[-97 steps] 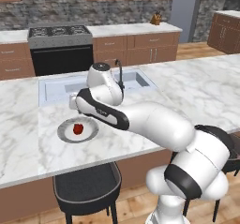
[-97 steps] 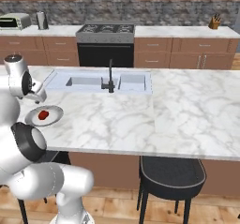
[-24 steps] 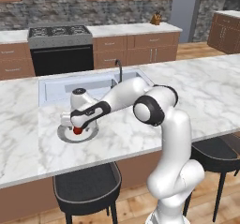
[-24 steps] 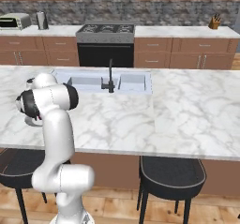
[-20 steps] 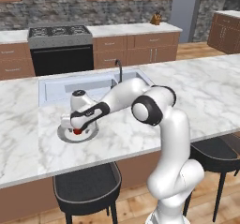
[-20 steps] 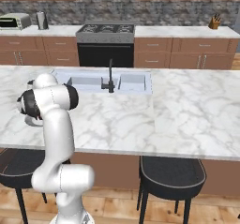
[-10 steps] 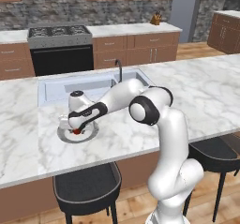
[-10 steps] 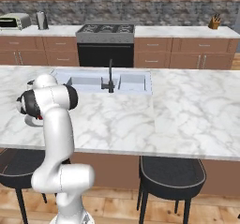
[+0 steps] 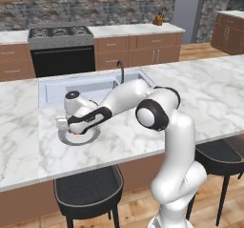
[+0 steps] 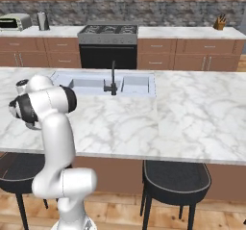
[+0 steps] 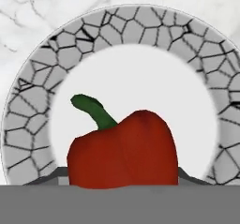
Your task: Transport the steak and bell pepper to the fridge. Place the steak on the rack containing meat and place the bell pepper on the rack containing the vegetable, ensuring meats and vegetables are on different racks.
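The bell pepper (image 11: 123, 155), glossy red with a green stem, is held just above a round plate (image 11: 140, 26) with a cracked grey rim, close under the hand camera. In the left base view my gripper (image 9: 65, 125) is down over that plate (image 9: 72, 141), on the marble island just in front of the sink. Small grey slivers flank the pepper at the bottom of the hand view, so the fingers appear closed on it from either side, gripping it. The pepper is lifted off the plate. The steak and the fridge are out of view.
A sink (image 9: 90, 86) with a dark faucet (image 9: 120, 70) is set in the island behind the plate. A black stool (image 9: 88, 190) stands below the island's front edge. The stove (image 9: 59, 32) and wooden cabinets line the far wall.
The arm has lowered the hand to the plate from above and behind it, and in the last second the hand has risen slightly with the pepper and edged left.
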Controlling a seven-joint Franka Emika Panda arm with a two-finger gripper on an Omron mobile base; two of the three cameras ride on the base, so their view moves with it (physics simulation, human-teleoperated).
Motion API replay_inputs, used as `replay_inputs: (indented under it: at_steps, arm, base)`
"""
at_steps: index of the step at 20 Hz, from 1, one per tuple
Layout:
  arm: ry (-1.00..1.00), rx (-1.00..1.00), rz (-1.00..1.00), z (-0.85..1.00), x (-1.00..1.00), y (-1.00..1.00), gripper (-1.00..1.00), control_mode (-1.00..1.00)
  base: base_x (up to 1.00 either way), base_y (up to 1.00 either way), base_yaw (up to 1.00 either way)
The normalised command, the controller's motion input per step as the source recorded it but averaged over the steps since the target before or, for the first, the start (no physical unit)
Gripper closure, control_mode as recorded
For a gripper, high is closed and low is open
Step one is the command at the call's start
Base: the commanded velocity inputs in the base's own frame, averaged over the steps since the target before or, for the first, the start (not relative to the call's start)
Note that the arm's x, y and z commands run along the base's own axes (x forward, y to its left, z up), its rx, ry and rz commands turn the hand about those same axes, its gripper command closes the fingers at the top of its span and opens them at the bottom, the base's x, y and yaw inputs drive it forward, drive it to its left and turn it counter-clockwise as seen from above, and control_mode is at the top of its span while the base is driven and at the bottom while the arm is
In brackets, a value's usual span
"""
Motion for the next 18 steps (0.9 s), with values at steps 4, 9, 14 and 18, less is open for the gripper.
replay_inputs:
  at_steps: [4, 9, 14, 18]
  arm:
    - [-0.04, 0.00, 0.00, 0.99, -0.42, -0.24, 1.00, -1.00]
    - [0.00, 0.00, 0.05, 1.00, -0.48, -0.75, 1.00, -1.00]
    - [-0.02, 0.00, 0.10, 0.90, -0.74, -1.00, 1.00, -1.00]
    - [-0.04, 0.00, 0.16, 0.79, -0.81, -1.00, 1.00, -1.00]
  base:
    - [0.00, 0.00, 0.00]
    - [0.00, 0.00, 0.00]
    - [0.00, 0.00, 0.00]
    - [0.00, 0.00, 0.00]
